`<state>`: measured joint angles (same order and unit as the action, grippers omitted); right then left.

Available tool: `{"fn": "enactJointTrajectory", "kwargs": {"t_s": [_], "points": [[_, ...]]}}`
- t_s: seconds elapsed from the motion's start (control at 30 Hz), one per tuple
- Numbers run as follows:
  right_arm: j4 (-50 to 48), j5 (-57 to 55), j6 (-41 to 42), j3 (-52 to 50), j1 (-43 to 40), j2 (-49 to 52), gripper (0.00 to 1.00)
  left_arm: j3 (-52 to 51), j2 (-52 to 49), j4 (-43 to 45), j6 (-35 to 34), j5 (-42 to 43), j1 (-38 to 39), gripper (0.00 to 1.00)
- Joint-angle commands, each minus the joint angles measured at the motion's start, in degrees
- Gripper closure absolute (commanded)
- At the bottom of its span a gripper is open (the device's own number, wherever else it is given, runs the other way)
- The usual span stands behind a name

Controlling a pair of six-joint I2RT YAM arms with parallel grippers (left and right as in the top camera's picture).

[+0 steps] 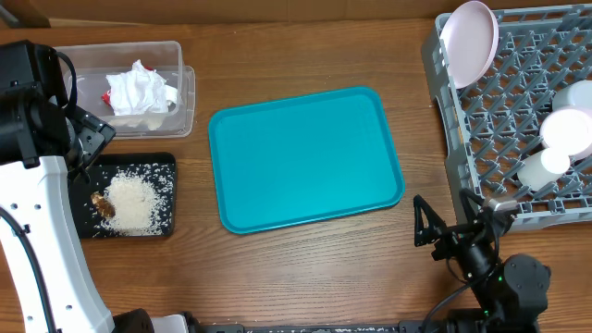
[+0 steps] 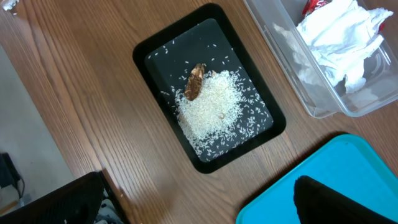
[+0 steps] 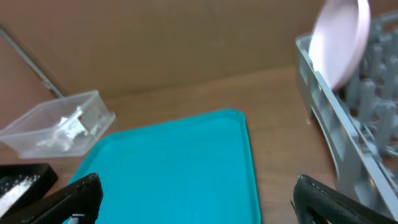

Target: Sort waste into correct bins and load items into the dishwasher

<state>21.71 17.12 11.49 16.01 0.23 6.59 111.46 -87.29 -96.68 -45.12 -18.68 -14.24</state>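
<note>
Wooden table (image 1: 305,277), red wrapper (image 2: 313,5) lettering unreadable in clear tub (image 2: 292,81), left gripper (image 2: 199,186) and right gripper (image 3: 198,186) both wide, empty.

The table (image 1: 305,268) is brown wood, matt, with visible grain. The teal tray (image 1: 305,157) is smooth plastic with a soft sheen. The clear tub (image 1: 83,65) is transparent plastic, slightly cloudy, and holds crumpled paper tissues (image 1: 139,91). The black tray (image 2: 177,53) is glossy plastic (its floor reflects light) under dry white rice (image 2: 214,106). The grey rack (image 1: 499,139) looks like matt plastic; the plate (image 1: 469,42) is smooth and glossy.
</note>
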Motion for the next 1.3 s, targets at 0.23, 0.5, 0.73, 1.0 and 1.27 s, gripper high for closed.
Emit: {"fn": "enactJointTrajectory", "kwargs": {"t_s": [0.23,0.5,0.73,1.0,1.27], "points": [[-14.56,2.03,-1.29,-10.36,-0.33,-6.47,0.00,0.07,-0.09,-0.11,-1.38,-0.76,0.02,0.00],[-22.32,1.40,-1.97,-15.58,-2.01,-6.45,0.00,0.07,-0.07,-0.11,-1.38,-0.76,0.02,0.00],[-21.97,-2.84,-7.32,-15.56,-2.23,-6.45,0.00,0.07,-0.07,-0.11,-1.38,-0.76,0.02,0.00],[-17.38,-10.67,-9.53,-15.56,-2.23,-6.45,0.00,0.07,-0.09,-0.11,-1.38,-0.76,0.02,0.00],[-17.53,-10.01,-9.81,-15.56,-2.23,-6.45,0.00,0.07,-0.09,-0.11,-1.38,-0.76,0.02,0.00]]}}
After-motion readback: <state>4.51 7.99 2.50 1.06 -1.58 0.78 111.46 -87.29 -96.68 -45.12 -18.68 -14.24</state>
